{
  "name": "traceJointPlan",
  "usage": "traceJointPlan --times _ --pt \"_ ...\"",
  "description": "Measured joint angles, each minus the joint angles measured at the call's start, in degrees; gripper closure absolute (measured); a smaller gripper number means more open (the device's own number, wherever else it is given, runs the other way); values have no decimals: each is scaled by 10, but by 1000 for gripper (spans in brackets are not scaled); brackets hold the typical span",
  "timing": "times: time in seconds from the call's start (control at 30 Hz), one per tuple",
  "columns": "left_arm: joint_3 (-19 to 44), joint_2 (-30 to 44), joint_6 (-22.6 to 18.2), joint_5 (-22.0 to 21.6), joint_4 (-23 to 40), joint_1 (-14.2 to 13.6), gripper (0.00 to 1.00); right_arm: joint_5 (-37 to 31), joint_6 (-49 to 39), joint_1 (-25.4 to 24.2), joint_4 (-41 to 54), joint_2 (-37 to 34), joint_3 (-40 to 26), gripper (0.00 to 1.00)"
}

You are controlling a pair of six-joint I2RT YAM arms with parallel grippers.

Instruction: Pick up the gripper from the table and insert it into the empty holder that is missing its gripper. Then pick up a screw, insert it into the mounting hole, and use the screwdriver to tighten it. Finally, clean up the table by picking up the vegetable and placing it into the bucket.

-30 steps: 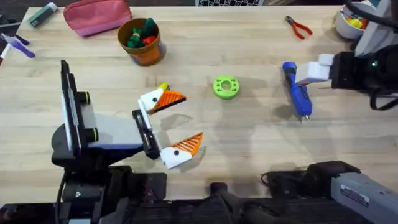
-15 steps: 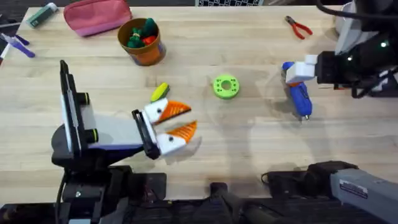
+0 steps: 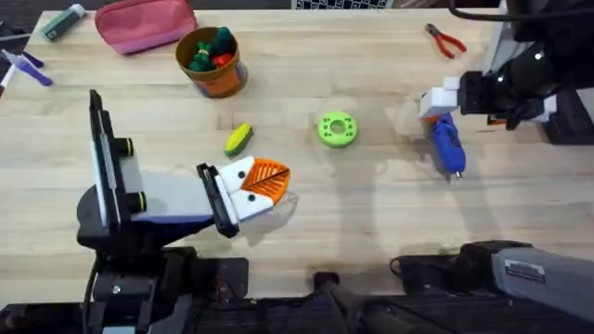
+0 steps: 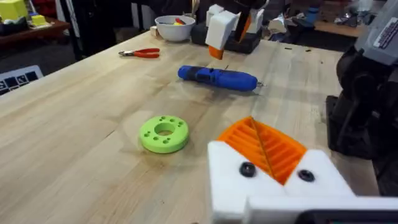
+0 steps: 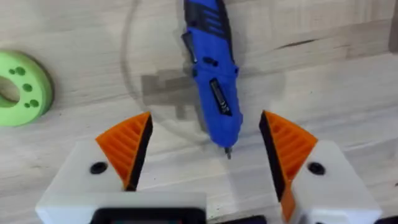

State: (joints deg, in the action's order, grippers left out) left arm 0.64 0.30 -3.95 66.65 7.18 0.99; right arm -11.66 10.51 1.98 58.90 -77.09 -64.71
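The left gripper (image 3: pixel 264 181) has closed its fingers together, while the right gripper (image 5: pixel 205 162), fingers apart, has shifted over the screwdriver (image 3: pixel 446 144).

Green ring (image 3: pixel 336 129), red pliers (image 3: pixel 446 40), pink pouch (image 3: pixel 146 23)

This looks like a robotics lab or workshop bench. The work surface is a large light wooden table (image 3: pixel 371 213) of planks, with black arm bases and cabling along its near edge. Tools and test props lie scattered on it: red-handled pliers (image 3: pixel 445 40) at the far right, a blue pen-shaped powered screwdriver (image 3: pixel 446 144), a green plastic ring with small holes (image 3: pixel 337 129), a pink zipped pouch (image 3: pixel 146 23) at the far left. The left wrist view looks past the table into a cluttered room with more benches (image 4: pixel 339 25) carrying equipment, and a white bowl (image 4: pixel 175 27) at the table's edge.
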Motion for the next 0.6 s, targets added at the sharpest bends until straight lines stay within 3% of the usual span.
traceJointPlan --times 0.27,0.6 --pt "0 0 0 0 0 0 983 32 -106 -59 -50 -32 0 8" --pt "0 0 0 0 0 0 983 40 -177 -66 -101 -114 0 7"
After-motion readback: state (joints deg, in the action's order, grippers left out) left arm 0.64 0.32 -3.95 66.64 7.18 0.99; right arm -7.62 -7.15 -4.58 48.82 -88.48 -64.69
